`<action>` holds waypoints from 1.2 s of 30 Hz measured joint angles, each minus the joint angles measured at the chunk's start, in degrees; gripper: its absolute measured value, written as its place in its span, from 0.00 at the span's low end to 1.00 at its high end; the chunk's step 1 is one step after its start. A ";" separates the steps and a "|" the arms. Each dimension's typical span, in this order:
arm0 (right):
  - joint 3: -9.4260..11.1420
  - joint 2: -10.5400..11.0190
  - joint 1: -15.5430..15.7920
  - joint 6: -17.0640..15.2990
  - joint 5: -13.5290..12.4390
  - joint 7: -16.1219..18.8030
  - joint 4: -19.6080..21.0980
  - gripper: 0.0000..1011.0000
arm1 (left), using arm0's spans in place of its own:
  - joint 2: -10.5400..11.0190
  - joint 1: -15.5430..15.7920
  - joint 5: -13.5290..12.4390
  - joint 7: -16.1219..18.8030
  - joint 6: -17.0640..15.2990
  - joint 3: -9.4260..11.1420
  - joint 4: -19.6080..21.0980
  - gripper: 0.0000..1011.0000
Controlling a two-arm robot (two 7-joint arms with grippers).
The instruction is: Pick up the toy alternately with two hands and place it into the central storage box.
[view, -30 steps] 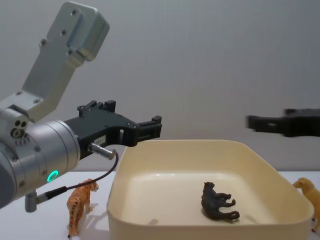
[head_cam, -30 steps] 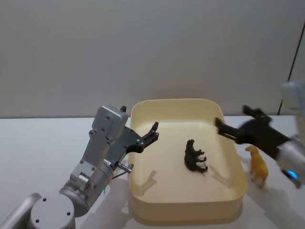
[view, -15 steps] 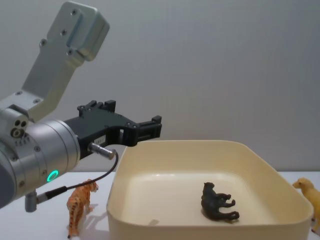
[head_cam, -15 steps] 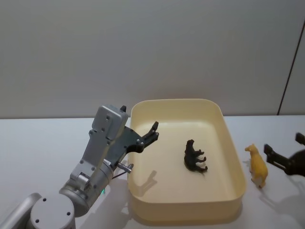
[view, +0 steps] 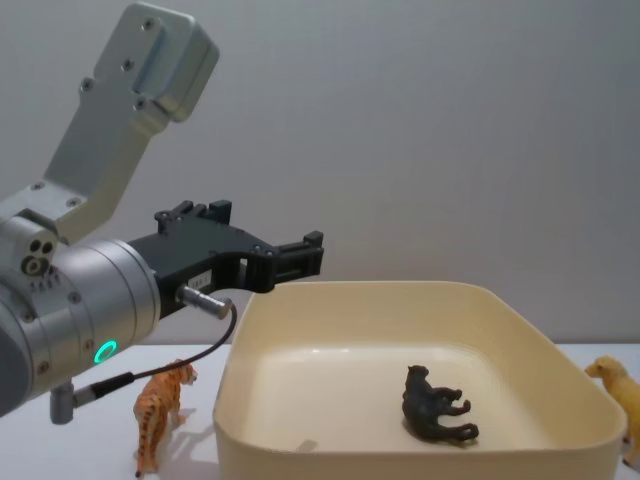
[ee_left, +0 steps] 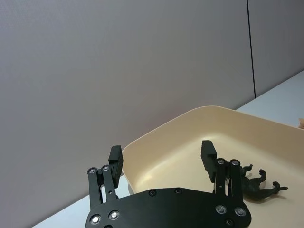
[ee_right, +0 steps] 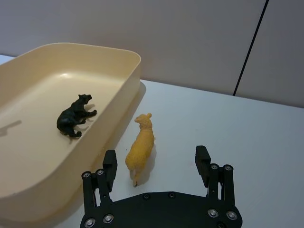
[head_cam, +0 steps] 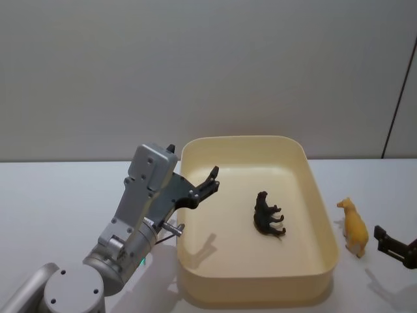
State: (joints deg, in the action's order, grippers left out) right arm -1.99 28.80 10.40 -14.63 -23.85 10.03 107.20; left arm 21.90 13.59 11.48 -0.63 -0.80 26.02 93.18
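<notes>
Watching the white surface [head_cam: 52, 195], I am seeing the large cream-yellow rounded plastic tub [head_cam: 241, 138] sitting at its middle. The silver cylindrical left arm [view: 70, 310], green ring light glowing, is holding the black flat-fingered left tool [ee_left: 161, 153] above the tub's left rim, fingers standing apart, gripping nothing. The black right tool [ee_right: 156, 159] is hovering low to the tub's right, fingers also apart, with the small yellow animal figurine [ee_right: 141, 146] standing just beyond them. A small black bear figurine [head_cam: 268, 214] is lying inside the tub. A small orange striped tiger figurine [view: 160, 412] is standing left of the tub.
</notes>
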 joint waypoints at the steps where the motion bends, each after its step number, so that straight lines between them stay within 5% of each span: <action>1: -0.04 -0.05 0.02 -0.12 -0.01 -0.04 -0.10 0.99 | 0.00 0.00 0.00 0.00 0.00 0.00 0.00 0.99; 18: -2.89 -3.78 -4.71 -1.38 2.10 0.56 -6.39 0.99 | 0.00 0.00 0.00 0.00 0.00 0.00 0.00 0.99; 36: -6.63 -8.54 -11.65 -2.35 7.43 2.41 -14.61 0.99 | 0.00 0.00 0.00 0.00 0.00 0.00 0.00 0.99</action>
State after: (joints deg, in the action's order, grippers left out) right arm -8.62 20.26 -1.24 -16.98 -16.42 12.44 92.59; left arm 21.89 13.59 11.48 -0.63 -0.79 26.03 93.18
